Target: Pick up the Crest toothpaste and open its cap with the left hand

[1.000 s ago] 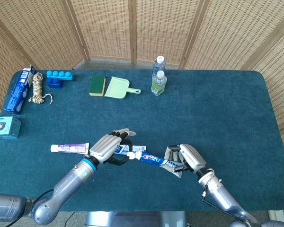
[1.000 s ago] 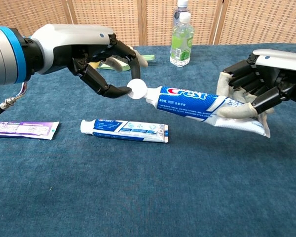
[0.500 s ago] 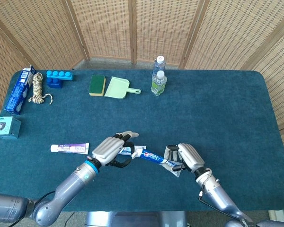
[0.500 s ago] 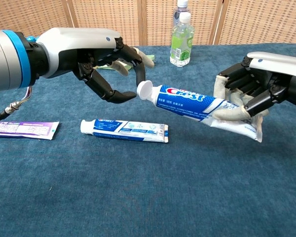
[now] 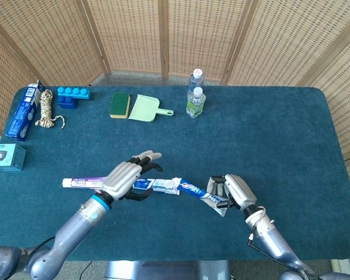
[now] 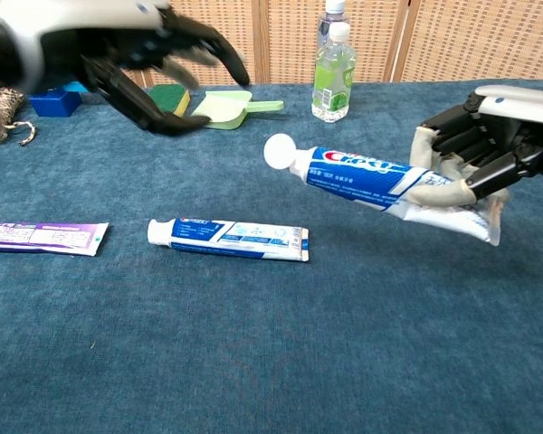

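The Crest toothpaste is a blue and white tube held off the table, nearly level, by my right hand, which grips its flat tail end. Its white cap points left and stands free in the air. My left hand is blurred at the upper left, well clear of the cap, with its fingers apart and nothing in them. In the head view the left hand hovers left of the Crest toothpaste, and the right hand holds the tube's right end.
Two other tubes lie on the blue cloth: a blue and white one under the Crest tube and a purple one further left. Two bottles, a sponge and a green dustpan stand at the back. Boxes, rope and a blue block occupy the far left.
My left hand has let go of the cap and swung away up and to the left. The right hand has carried the Crest tube slightly right.
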Robot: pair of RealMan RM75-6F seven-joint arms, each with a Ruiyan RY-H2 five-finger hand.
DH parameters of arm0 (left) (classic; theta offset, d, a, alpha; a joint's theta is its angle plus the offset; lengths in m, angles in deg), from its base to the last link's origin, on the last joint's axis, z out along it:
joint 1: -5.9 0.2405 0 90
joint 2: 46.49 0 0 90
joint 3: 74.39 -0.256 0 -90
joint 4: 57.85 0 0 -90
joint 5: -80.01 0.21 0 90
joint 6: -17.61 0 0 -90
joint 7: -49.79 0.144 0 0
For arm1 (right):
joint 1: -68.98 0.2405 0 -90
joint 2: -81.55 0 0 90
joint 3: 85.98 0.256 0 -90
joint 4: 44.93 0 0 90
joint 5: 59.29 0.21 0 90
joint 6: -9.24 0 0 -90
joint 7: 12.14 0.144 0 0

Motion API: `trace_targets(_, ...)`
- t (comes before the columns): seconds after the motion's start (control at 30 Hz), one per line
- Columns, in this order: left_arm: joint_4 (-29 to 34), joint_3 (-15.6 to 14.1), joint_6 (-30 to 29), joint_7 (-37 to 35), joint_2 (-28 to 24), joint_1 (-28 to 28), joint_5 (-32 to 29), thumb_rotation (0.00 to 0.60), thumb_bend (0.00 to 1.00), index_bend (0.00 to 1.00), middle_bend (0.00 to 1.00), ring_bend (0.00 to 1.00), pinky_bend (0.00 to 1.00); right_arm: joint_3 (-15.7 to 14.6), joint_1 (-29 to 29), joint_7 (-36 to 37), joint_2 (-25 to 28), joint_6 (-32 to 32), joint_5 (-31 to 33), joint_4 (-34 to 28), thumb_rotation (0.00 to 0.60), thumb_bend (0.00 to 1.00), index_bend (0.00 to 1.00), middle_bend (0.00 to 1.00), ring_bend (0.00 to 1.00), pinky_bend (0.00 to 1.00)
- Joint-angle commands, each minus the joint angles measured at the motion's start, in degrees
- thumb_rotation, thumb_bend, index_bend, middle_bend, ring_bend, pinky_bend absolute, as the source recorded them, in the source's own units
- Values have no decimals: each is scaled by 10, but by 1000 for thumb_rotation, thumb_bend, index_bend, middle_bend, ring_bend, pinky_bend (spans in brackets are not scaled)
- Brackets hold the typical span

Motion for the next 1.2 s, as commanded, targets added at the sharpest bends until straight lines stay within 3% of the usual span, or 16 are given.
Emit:
trace_targets(0.03, 16, -8, -19, -14, -28, 24, 28, 600, 366, 251, 95, 24, 118, 4, -5, 12, 6, -3, 2, 9, 600, 559, 940, 713, 683, 839)
trace_targets(0.4, 58, -87, -101, -61, -157, 150, 165, 600, 365, 251, 94, 19, 99, 20, -14, 63, 36, 12, 28, 62, 600, 548, 924, 704, 628, 779)
trace_targets(0.63, 45, -153, -169, -104, -226, 249, 240, 600, 365, 251, 94, 19, 93, 26, -12, 78, 36, 31, 48, 99, 600, 532, 893, 678, 564, 674)
trace_targets(0.83, 15, -180, -218, -165, -253, 316, 263, 600, 363, 251, 94, 19, 93, 26, -13, 79, 33, 43, 60, 124, 600, 523, 862, 634, 521, 554)
trace_targets(1.0, -16, -184, -249, -211, -255, 358, 263, 600, 364, 251, 94, 19, 92, 25, -12, 72, 31, 53, 69, 147, 600, 522, 727, 542, 433, 383)
trace_targets(1.07, -30, -183, -258, -224, -252, 373, 259, 600, 364, 251, 94, 19, 93, 23, -11, 67, 28, 56, 71, 160, 600, 521, 612, 471, 372, 272)
trace_targets(1.2, -47, -181, -263, -243, -242, 392, 258, 600, 364, 251, 95, 19, 92, 19, -15, 62, 19, 51, 66, 183, 598, 512, 422, 334, 229, 170)
